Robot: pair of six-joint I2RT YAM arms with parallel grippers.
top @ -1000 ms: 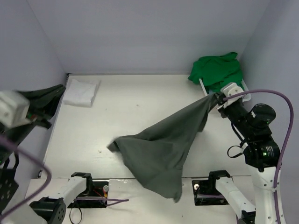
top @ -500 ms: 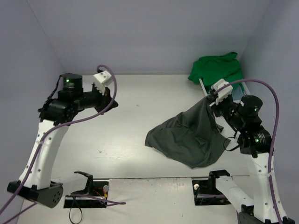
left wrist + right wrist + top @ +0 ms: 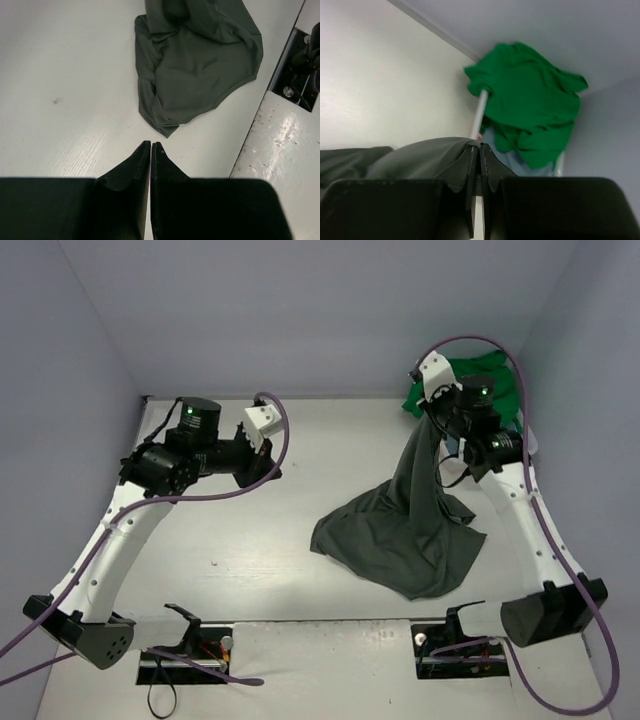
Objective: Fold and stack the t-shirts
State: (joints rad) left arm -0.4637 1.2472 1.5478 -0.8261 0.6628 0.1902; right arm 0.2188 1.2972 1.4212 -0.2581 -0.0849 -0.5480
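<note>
A dark grey-olive t-shirt (image 3: 405,530) lies crumpled on the table right of centre, with one corner pulled up into a tall peak. My right gripper (image 3: 433,408) is shut on that corner, and the cloth (image 3: 420,152) drapes over its left finger (image 3: 470,165). Behind it a bright green t-shirt (image 3: 530,100) hangs over the white basket (image 3: 479,112), with light blue cloth (image 3: 510,161) underneath. My left gripper (image 3: 268,468) hovers left of centre, shut and empty. Its fingertips (image 3: 151,144) point toward the grey t-shirt (image 3: 195,65).
The basket with the green t-shirt (image 3: 490,375) stands in the far right corner against the walls. The arm mounts and cables (image 3: 302,60) sit along the near edge. Bare tabletop (image 3: 260,530) lies between my left gripper and the grey heap.
My left arm has swung in toward the table's middle. My right gripper has carried the shirt corner back and down toward the basket, and the shirt's bulk has settled into a tighter heap.
</note>
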